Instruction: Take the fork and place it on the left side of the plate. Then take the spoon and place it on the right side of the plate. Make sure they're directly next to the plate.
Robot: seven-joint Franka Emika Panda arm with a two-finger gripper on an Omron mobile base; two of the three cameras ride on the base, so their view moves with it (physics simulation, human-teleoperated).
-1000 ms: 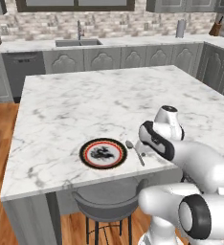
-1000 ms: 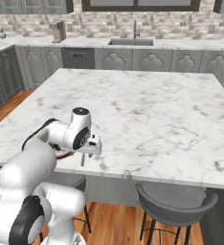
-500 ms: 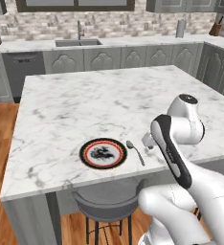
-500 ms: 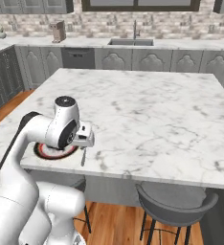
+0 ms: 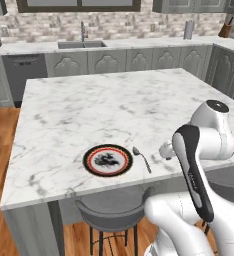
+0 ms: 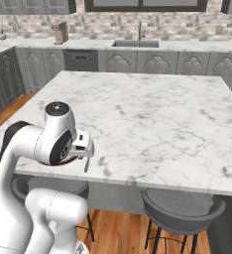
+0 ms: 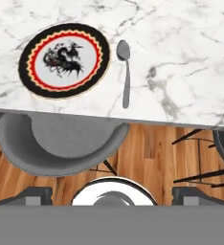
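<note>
The plate (image 5: 108, 160) lay near the front edge of the marble counter (image 5: 104, 107), a round dish with a black rim, a red ring and a dark figure on its white centre. The spoon (image 5: 141, 158) lay flat just beside the plate on its right, bowl toward the far side of the counter and handle reaching toward the front edge; in the hand view it (image 7: 124, 71) sat right of the plate (image 7: 64, 60), close to the rim, though whether the two touched could not be told. The gripper (image 6: 84, 147) hung over the counter's front edge near the plate; how far its fingers stood apart could not be told. A grey stool (image 7: 56, 143) stood on the wooden floor (image 7: 152, 153) below the plate.
</note>
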